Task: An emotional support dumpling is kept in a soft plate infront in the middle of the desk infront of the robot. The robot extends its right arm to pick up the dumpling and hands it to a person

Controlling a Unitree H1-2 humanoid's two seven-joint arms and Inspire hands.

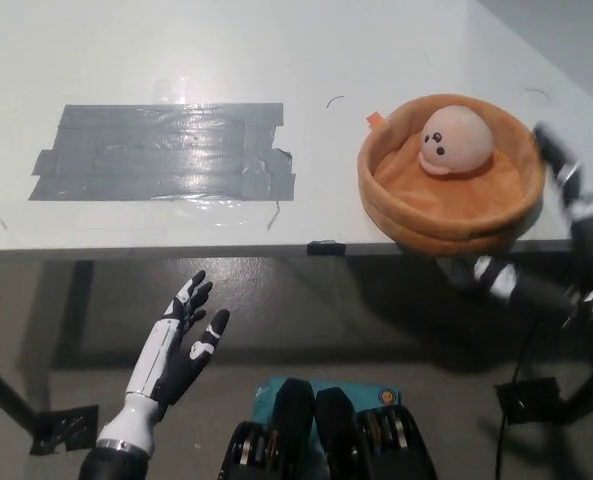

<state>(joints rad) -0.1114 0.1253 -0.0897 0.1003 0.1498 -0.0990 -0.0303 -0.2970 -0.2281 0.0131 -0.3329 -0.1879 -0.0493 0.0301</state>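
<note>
Desk (376,40): tape patch (166,152) beside plate (451,205)

One plush dumpling (455,139) is seen inside one soft orange plate (406,205) at 2 o'clock on one white tabletop (276,50). One grey tape patch (166,152) is laid at 10 o'clock. Two robot hands are counted: one white left hand (179,342), one black right hand (571,200).
</note>
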